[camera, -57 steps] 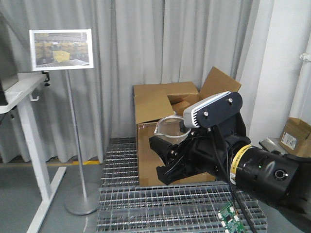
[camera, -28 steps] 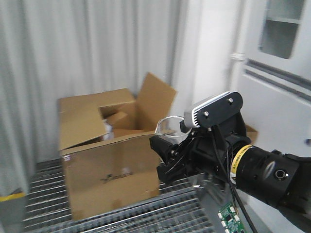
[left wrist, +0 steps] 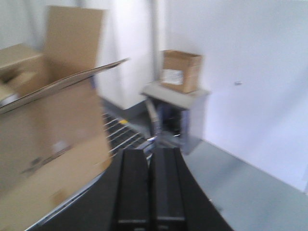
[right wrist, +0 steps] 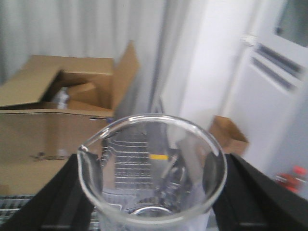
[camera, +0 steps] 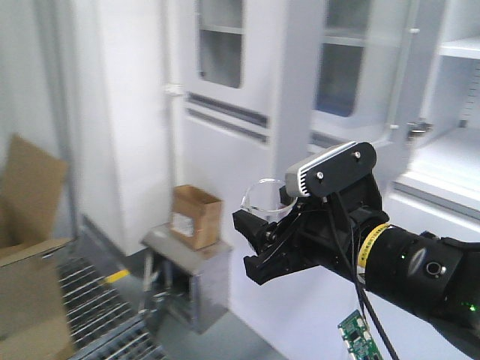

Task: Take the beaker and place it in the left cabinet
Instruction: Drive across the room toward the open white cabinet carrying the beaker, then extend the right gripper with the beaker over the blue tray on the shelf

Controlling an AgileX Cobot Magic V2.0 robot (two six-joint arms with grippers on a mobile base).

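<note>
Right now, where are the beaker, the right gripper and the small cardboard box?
beaker (right wrist: 151,159), right wrist view, glass body below the rim.
right gripper (camera: 247,246), front-facing view, midway between its fingertips.
small cardboard box (camera: 196,217), front-facing view, its front face.

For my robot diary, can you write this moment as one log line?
step: carry | right claw: shut on beaker, upright | left claw: shut, empty | cabinet: in view, beaker not yet inside

a small cardboard box (camera: 196,216) sat on a low grey stand (camera: 184,259) on the grey floor (camera: 225,339), near a metal grating (camera: 90,289) that carried a large open cardboard box (camera: 26,300), flaps up.
</note>
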